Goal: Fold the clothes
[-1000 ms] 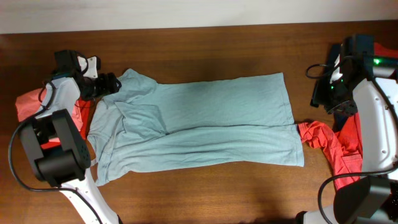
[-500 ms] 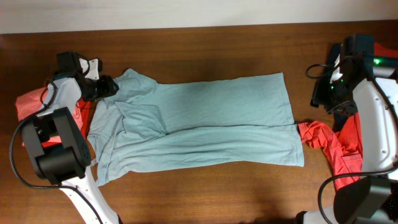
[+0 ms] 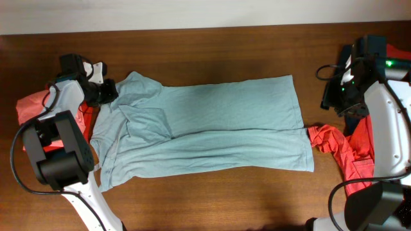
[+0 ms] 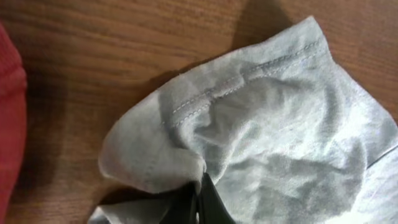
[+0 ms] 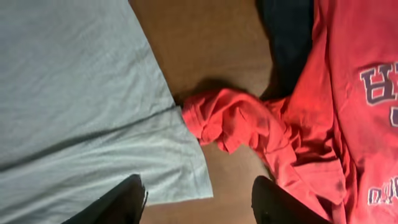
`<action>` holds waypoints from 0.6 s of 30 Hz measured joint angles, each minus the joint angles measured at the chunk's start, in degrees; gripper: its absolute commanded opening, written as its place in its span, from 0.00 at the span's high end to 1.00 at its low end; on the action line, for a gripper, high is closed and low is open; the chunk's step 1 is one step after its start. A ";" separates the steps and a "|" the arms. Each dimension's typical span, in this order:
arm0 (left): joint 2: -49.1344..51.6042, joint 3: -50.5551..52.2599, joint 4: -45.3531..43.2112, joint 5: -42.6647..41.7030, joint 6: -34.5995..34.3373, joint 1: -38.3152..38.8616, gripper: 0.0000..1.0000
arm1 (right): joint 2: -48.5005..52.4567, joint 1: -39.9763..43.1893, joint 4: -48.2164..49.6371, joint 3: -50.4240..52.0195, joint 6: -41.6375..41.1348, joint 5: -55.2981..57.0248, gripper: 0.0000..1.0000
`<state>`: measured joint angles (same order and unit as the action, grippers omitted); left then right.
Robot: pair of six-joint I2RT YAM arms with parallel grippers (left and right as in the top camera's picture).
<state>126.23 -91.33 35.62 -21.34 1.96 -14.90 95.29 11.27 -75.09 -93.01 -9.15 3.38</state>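
A pale grey-blue T-shirt (image 3: 212, 125) lies spread across the table, its lower part folded up lengthwise. My left gripper (image 3: 110, 90) is at its upper left sleeve. In the left wrist view the gripper (image 4: 202, 200) is shut, pinching a bunched fold of that sleeve (image 4: 261, 118). My right gripper (image 3: 332, 99) hovers open past the shirt's right hem, with nothing between its fingers (image 5: 118, 202). Below it lie the hem corner (image 5: 186, 174), a crumpled coral shirt (image 5: 242, 124), a red shirt with lettering (image 5: 360, 93) and a navy one (image 5: 289, 37).
Another coral garment (image 3: 29, 106) lies at the table's left edge, beside the left arm. The coral and red pile (image 3: 350, 154) sits at the right edge under the right arm. Bare wood (image 3: 212, 192) shows in front of the shirt.
My left gripper has gone from open to shut on the sleeve. The right arm has not moved.
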 measured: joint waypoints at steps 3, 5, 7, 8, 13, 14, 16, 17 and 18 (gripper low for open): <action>0.00 -0.17 0.63 -0.22 -0.02 0.00 0.99 | 0.00 0.00 2.45 0.00 1.03 -0.92 0.39; 0.00 -0.55 1.09 -0.35 -0.02 0.00 0.99 | 0.00 0.00 4.76 0.00 2.86 -2.95 0.35; 0.00 -1.51 1.77 -0.37 -0.02 0.00 1.00 | 0.15 0.00 7.72 0.00 5.11 -5.60 0.32; -0.02 -2.14 2.12 -0.37 -0.02 0.00 0.99 | 0.39 0.00 9.42 0.00 6.23 -6.95 0.30; -2.47 -4.09 2.40 -0.66 -0.02 0.00 1.00 | 4.83 0.00 18.47 0.00 8.57 -9.97 0.23; -3.21 -4.28 2.51 -0.74 -0.02 0.00 0.99 | 6.01 0.00 19.98 0.00 8.90 -10.25 0.22; -4.85 -4.79 2.89 -0.87 -0.02 0.00 0.99 | 8.66 0.00 23.47 0.00 9.25 -10.69 0.21; -5.49 -5.01 3.19 -0.96 0.00 0.04 0.99 | 10.19 0.00 25.79 0.00 9.35 -10.86 0.21; -6.03 -5.09 3.56 -0.98 0.00 0.04 1.00 | 11.37 0.00 27.47 0.00 9.42 -10.99 0.20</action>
<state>120.20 -96.42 39.18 -22.33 1.96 -14.85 106.65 11.27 -47.62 -93.01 0.27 -7.62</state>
